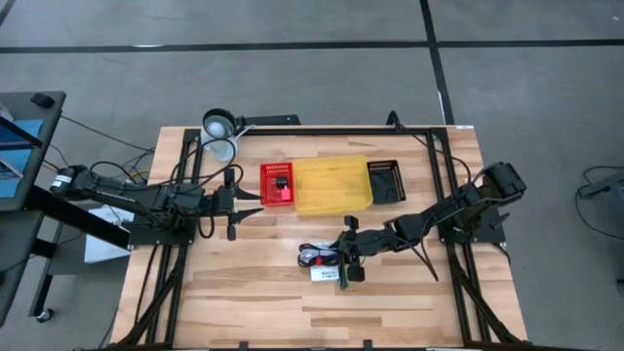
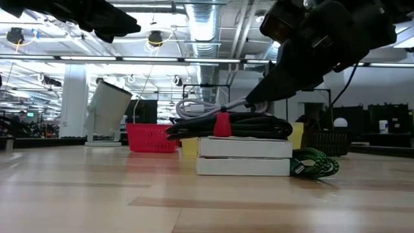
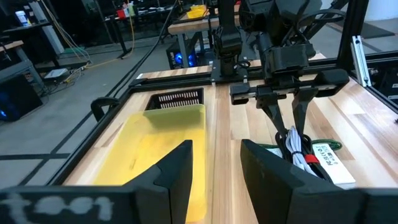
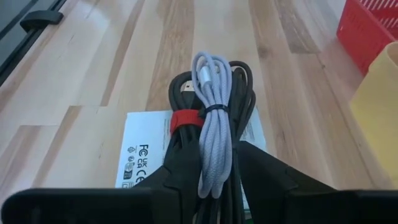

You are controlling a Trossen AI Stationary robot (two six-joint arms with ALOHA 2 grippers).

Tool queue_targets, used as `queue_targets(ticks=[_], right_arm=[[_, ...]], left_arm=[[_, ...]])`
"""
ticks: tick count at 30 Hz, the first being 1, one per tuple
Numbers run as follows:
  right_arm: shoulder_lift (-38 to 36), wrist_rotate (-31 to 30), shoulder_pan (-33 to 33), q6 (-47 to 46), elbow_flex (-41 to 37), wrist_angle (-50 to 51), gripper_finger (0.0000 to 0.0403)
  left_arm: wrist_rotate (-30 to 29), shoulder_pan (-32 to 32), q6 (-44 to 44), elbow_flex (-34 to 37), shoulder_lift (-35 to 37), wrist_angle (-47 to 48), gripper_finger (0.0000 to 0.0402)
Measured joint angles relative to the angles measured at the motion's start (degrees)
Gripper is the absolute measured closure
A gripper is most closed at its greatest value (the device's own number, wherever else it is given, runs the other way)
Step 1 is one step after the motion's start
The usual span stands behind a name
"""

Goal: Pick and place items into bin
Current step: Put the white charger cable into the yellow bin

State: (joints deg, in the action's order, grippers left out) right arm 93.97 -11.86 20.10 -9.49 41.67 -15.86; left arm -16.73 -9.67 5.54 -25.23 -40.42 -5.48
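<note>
Overhead, the right gripper (image 1: 343, 255) is reaching onto the coiled cable (image 1: 314, 257) atop the white packet (image 1: 325, 275), below the yellow bin (image 1: 332, 185); the left gripper (image 1: 234, 203) is waiting, fingers spread. At the right wrist, fingers (image 4: 183, 163) are straddling the bundle, not clenched; loose grey loops may be slipping or dragging the packet.

One view looks straight down, one sits at tabletop height, both sharing the white packet (image 1: 325, 275).

Right arm stretched from right side toward worktop centre, forearm low, wrist angled down. Right hand (image 1: 343, 263) down at near-centre, fingers (image 4: 264, 171) parted, straddling cable bundle, not clamped. Left arm extended from left edge, level, raised. Left hand (image 1: 232, 203) hovers left of centre, fingers (image 3: 177, 171) apart, empty.
</note>
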Motion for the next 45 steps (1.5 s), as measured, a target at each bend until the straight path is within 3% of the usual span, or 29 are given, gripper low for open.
queue_targets(ticks=[25, 37, 45], right_arm=[[0.0, 0.1, 0.1, 2.5, 0.0, 0.1, 0.0388], [0.1, 0.0, 0.7, 5.5, 1.7, 0.8, 0.039], [-0.2, -1.0, 1.7, 10.7, 8.1, 10.5, 0.0388]], left_arm=[[0.0, 0.0, -0.4, 0.0, 0.0, 0.0, 0.0274], [0.1, 0.0, -0.4, 0.0, 0.0, 0.0, 0.0274], [0.1, 0.0, -0.4, 0.0, 0.0, 0.0, 0.0274]])
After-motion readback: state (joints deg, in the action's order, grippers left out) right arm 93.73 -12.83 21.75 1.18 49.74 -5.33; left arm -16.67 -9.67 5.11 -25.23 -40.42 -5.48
